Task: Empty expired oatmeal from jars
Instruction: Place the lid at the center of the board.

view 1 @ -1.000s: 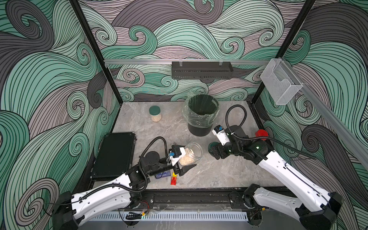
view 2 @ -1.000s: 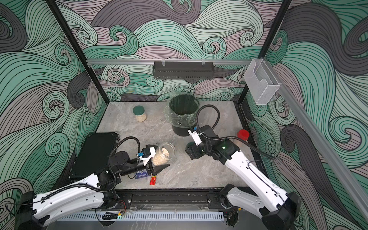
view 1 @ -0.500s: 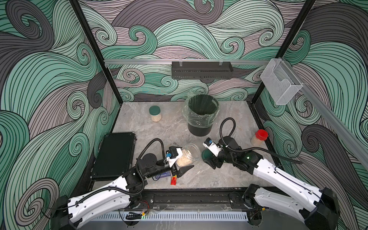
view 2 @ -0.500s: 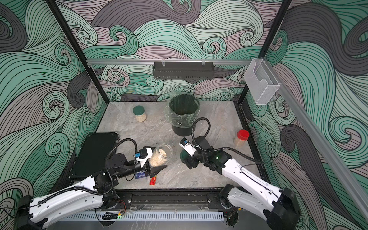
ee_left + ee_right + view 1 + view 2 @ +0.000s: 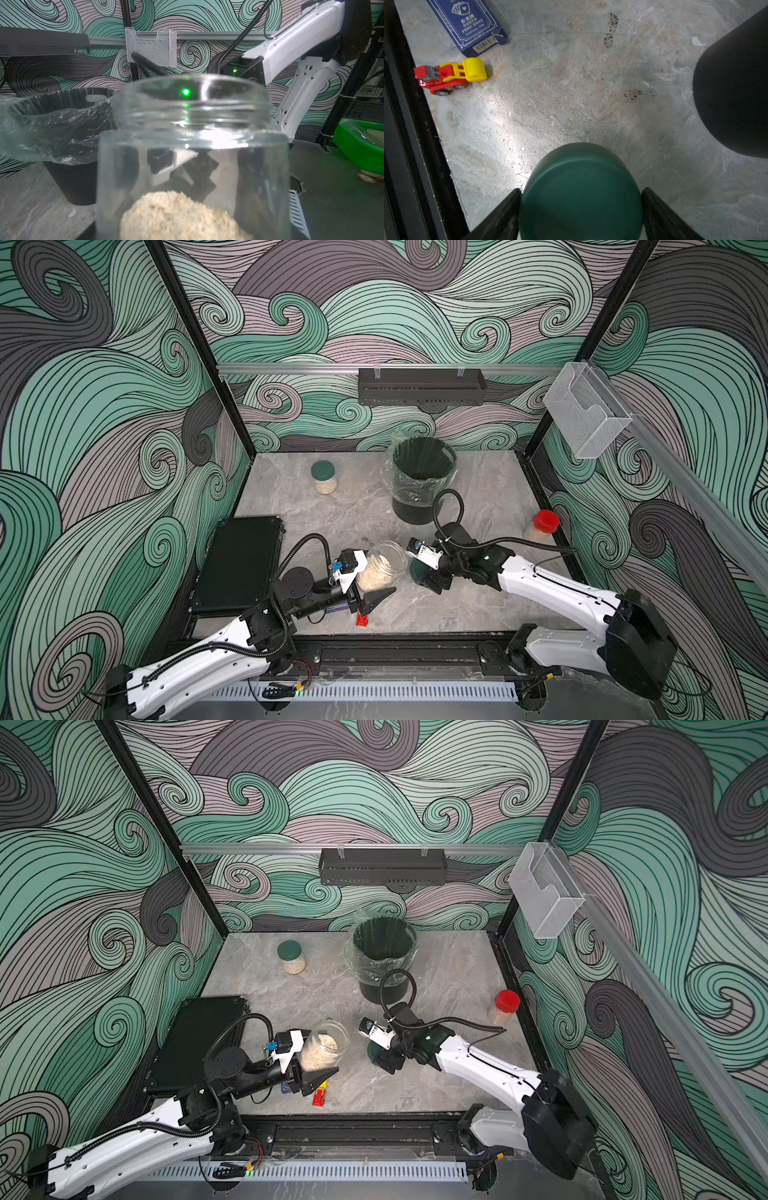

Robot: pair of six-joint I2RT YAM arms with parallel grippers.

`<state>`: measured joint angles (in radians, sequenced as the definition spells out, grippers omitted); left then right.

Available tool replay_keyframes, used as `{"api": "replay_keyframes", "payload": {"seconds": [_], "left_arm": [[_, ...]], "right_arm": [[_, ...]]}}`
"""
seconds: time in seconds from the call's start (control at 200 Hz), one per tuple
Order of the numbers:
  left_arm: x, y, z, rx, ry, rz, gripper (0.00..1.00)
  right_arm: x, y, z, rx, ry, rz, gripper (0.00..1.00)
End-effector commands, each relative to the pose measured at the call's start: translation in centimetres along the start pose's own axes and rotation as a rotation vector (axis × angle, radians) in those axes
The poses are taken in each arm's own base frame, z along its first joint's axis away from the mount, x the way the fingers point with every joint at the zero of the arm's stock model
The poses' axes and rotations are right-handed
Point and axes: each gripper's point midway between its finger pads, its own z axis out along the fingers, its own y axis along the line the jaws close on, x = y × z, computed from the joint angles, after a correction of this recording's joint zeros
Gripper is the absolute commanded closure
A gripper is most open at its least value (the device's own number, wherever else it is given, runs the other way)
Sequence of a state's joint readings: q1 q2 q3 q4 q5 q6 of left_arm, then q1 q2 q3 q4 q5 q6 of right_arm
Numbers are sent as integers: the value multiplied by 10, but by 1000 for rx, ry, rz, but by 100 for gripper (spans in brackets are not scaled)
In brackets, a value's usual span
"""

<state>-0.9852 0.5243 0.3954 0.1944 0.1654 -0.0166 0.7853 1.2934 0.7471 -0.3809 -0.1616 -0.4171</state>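
A clear open jar (image 5: 384, 566) (image 5: 328, 1044) with oatmeal (image 5: 178, 216) heaped in its lower part is tilted, its mouth towards the bin. My left gripper (image 5: 370, 583) is shut on this jar near the table's front. Just right of it, my right gripper (image 5: 581, 216) is shut on a dark green lid (image 5: 581, 193) (image 5: 415, 571), low over the table. A second jar with a green lid (image 5: 324, 477) stands at the back left. A third jar with a red lid (image 5: 542, 526) stands at the right edge. Both hold oatmeal.
A black bin (image 5: 415, 510) (image 5: 70, 182) with a clear liner stands at the back centre, beyond both grippers. A black case (image 5: 241, 560) lies at the left edge. A blue card box (image 5: 471, 22) and a red and yellow toy (image 5: 450, 76) lie by the front edge.
My right arm has swung from near the red-lidded jar forward and left with the green lid, and lower. The left gripper with the open jar has hardly moved.
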Motion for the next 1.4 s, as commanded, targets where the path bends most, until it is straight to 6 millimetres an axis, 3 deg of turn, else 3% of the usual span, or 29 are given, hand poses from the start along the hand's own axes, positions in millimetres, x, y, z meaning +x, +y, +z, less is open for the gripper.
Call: {"api": "replay_keyframes", "payload": {"seconds": [0.0,0.295,0.505,0.74,0.901,1.001,1.176,1.396], "left_arm": [[-31,-3,-6,4,-99,-3,40],[-35,-4,-7,4,-107,13,40],[-35,-4,-8,2,-108,17,40],[-34,-5,-9,-3,-109,25,40],[-33,-5,-8,-4,-106,24,39],[-35,-5,-8,-5,-109,23,39],[-37,-4,-6,-5,-112,20,39],[-39,0,4,-21,-94,-6,39]], "right_arm": [[-7,-1,13,7,30,-79,24],[-1,5,42,-9,90,-136,18],[-1,6,43,16,92,-153,1],[-5,8,36,33,72,-155,1],[-28,4,5,91,-10,-94,1],[-40,-5,-23,163,-82,44,1],[-32,-23,-68,297,-103,229,1],[-54,-45,-128,374,-228,407,1]]}}
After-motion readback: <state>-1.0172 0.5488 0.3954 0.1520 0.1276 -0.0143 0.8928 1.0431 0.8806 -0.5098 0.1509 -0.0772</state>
